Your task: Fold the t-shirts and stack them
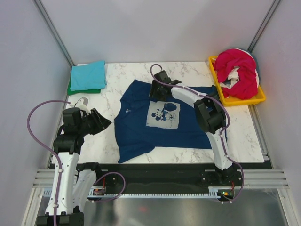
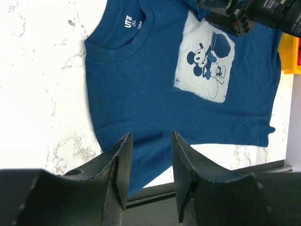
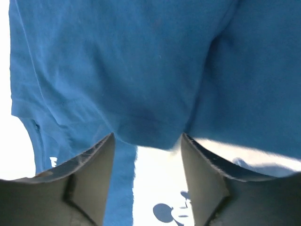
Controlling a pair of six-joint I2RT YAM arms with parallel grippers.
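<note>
Overhead, the right gripper [image 1: 155,93] hangs low over the navy t-shirt [image 1: 136,127] beneath it, yet only its wrist view shows fingers [image 3: 91,165] parted astride a fold; the left gripper [image 1: 106,123] hangs open, empty, just short of the shirt.

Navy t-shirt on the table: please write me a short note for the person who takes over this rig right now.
Left gripper: open, empty, just left of the navy t-shirt.
Right gripper: at the shirt's far edge, with navy cloth bunched between its jaws. Whether it grips the cloth, I cannot tell.
Navy t-shirt: spread print-up mid-table, not yet folded.
Done: teal t-shirt folded and stacked on a green one, far left.
Left: fold and stack the navy one, then the magenta-red t-shirt and white t-shirt heaped in the yellow tray.
</note>
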